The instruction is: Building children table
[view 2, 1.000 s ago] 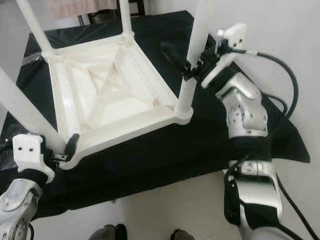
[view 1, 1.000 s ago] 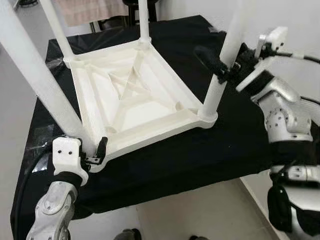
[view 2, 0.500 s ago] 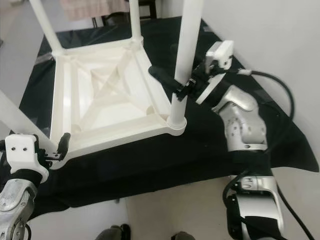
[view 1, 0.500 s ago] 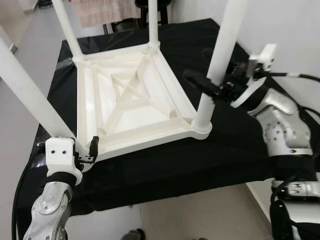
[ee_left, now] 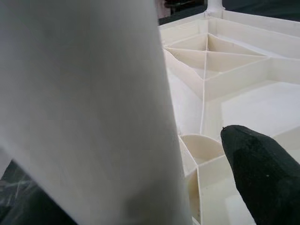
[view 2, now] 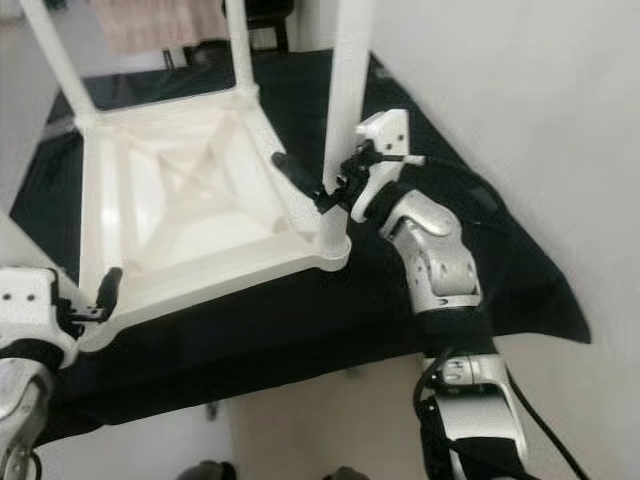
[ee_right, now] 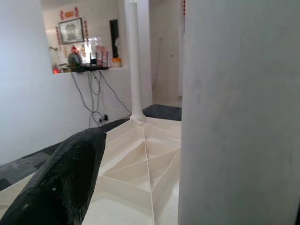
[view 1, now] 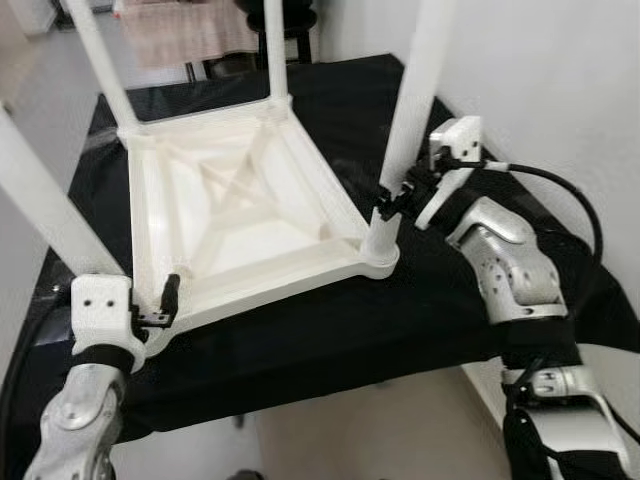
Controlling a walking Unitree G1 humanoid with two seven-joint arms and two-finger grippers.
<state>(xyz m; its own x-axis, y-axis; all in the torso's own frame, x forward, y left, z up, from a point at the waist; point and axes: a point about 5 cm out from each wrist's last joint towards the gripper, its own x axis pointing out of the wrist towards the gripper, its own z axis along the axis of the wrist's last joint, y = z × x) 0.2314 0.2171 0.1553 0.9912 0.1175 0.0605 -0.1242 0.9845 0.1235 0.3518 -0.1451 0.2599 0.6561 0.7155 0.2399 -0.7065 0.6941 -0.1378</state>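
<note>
White children table (view 1: 235, 215) lay upside down on black-draped surface (view 1: 400, 310), legs up. L gripper (view 1: 152, 305) sat at near-left corner, fingers either side of near-left leg (view 1: 40, 205), not clamped on it. R gripper (view 2: 325, 180) was at near-right leg (view 1: 405, 120), one finger (view 2: 292, 172) over the frame; leg between fingers, not gripped.

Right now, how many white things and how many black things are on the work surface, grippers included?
White table legs: 4
White tabletop, upside down: 1
Black cloth: 1
Black-fingered grippers, left gripper and right gripper: 2
Total: 8
</note>
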